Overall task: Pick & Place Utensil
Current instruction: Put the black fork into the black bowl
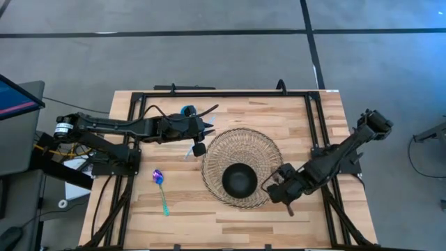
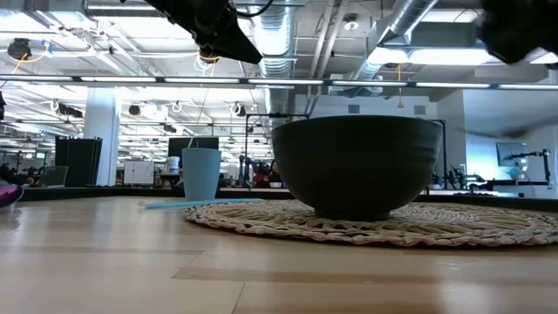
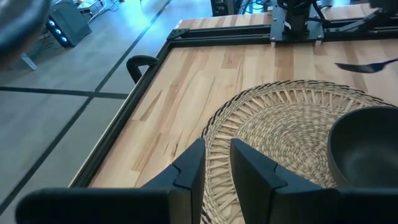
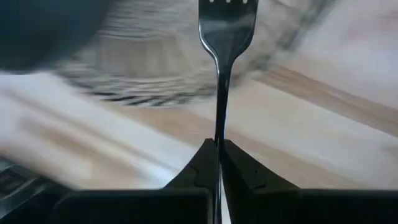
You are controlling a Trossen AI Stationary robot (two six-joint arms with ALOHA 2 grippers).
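A dark metal fork [image 4: 227,25] sticks out forward from my right gripper [image 4: 219,149], which is shut on it at the woven placemat's right near rim [image 1: 270,189]. The fork also shows beyond the bowl in the left wrist view [image 3: 367,65]. A black bowl [image 1: 239,180] stands on the round woven placemat [image 1: 261,143]. My left gripper [image 3: 214,165] hovers open and empty over the mat's far left rim [image 1: 200,139]. An iridescent spoon [image 1: 161,189] lies flat on the table left of the mat. My right gripper pinches the fork's thin handle [image 4: 219,127] between its two fingers, which point down across the handle. The tines [image 4: 227,9] point away from the gripper, over the placemat's edge. The fork is lifted clear of the table.
A blue cup [image 1: 188,110] stands near the far edge, behind the left gripper, and a thin blue stick [image 2: 200,203] lies on the table beside the mat. A black frame [image 1: 209,93] runs around the tabletop. Bare wood [image 1: 209,223] lies along the near edge.
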